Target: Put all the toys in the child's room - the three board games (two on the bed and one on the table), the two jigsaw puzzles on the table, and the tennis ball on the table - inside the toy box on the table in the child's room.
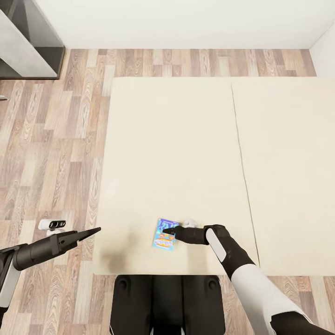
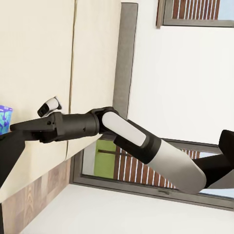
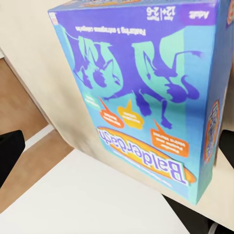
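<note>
The right gripper (image 1: 168, 231) reached in from the near right and met the right-hand side of the small blue board game (image 1: 164, 234), which lay near the near edge of the bed (image 1: 177, 153), on its left panel. Whether the jaws had already clenched on the box or merely sat against it could not be told: in the head view the fingertips overlapped the blue lid, and the right wrist view was so close that the box (image 3: 141, 97) spread across most of the picture, its printed lid tilted toward the lens. That tilt may mean the near side had been lifted off the mattress, though this is a judgement and not something plainly shown. The arm came in low and nearly level with the mattress, probably because a flat box on a soft surface is easiest taken by one edge.

The left gripper (image 1: 88, 232) hung out over the wood floor (image 1: 70, 139) just beside the left edge of the bed, its fingers spread open and holding nothing. It seemed parked there to keep out of the other arm's way. A small white device (image 1: 51, 224) was mounted on it.

The bed's seam (image 1: 239, 153) ran from near to far, right of the box, and the rest of the cream mattress in sight was bare. The box had yet to be carried to the toy tray.
</note>
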{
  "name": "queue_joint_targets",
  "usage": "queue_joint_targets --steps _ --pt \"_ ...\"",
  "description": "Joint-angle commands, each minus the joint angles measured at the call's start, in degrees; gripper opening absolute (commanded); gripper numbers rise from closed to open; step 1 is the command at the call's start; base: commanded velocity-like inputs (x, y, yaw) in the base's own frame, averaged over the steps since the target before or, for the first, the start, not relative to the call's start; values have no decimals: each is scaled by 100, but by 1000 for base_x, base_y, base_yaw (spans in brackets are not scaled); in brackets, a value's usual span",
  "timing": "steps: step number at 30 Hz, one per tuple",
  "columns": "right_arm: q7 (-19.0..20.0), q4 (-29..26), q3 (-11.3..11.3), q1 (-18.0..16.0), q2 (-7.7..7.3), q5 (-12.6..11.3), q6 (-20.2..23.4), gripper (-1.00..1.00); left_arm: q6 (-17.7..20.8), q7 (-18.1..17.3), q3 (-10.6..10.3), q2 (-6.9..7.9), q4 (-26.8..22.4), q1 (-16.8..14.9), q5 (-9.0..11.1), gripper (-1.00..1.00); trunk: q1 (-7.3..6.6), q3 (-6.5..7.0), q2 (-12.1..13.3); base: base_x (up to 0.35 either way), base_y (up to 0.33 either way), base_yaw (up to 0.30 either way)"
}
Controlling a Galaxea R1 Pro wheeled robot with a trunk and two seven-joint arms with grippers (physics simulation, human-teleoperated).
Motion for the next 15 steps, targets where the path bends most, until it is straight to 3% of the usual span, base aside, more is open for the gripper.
queue_joint_targets --steps 1,15 --pt "10 -3 -1 0 -1 4 23 100 61 -23 0 1 -1 -1 -5 100 3 -6 -9 0 0 0" --pt "10 -3 -1 0 -2 4 23 100 61 -23 0 1 -1 -1 -5 100 3 -6 -9 0 38 0"
